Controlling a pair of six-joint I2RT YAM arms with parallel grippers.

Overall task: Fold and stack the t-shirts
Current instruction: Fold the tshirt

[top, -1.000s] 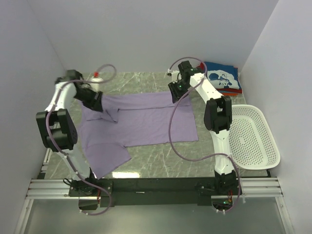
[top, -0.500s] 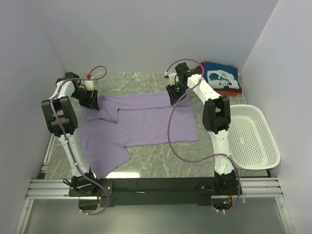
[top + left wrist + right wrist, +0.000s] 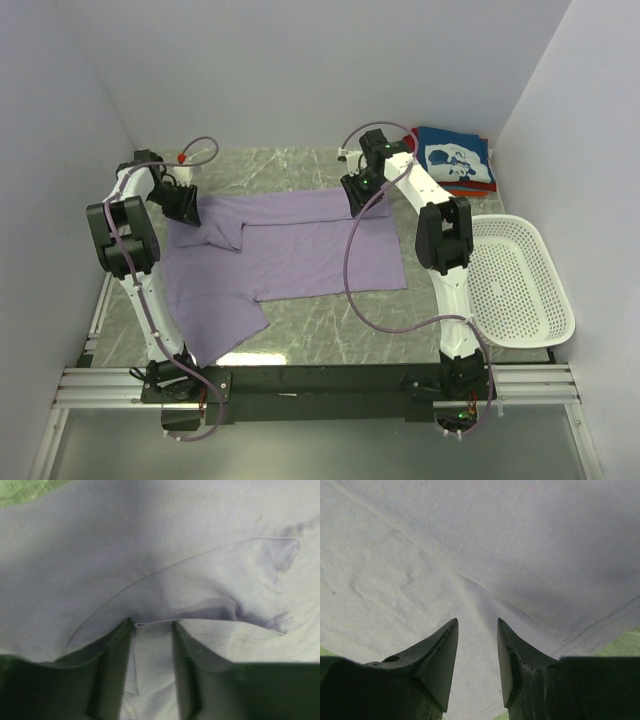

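Observation:
The lavender t-shirt point(image 3: 300, 245) lies spread on the marbled table, with one sleeve trailing toward the near left. My left gripper point(image 3: 187, 208) is at its far left corner. In the left wrist view my left gripper point(image 3: 151, 624) has its jaws narrowly apart, and a hemmed fold of the lavender cloth point(image 3: 150, 650) fills the gap. My right gripper point(image 3: 355, 197) is at the shirt's far edge. In the right wrist view my right gripper point(image 3: 477, 621) has its tips a little apart, down on flat lavender cloth point(image 3: 485, 555). A folded navy t-shirt point(image 3: 455, 160) with a white print lies on red and orange ones point(image 3: 478, 187) at the far right.
A white perforated basket point(image 3: 545, 240) stands at the right edge of the table. White walls close in the far side and both sides. Bare marbled table point(image 3: 330, 335) shows in front of the shirt.
My left arm has come down and its gripper is closing at the shirt's far left corner. My right gripper has hardly moved. The shirt has barely moved.

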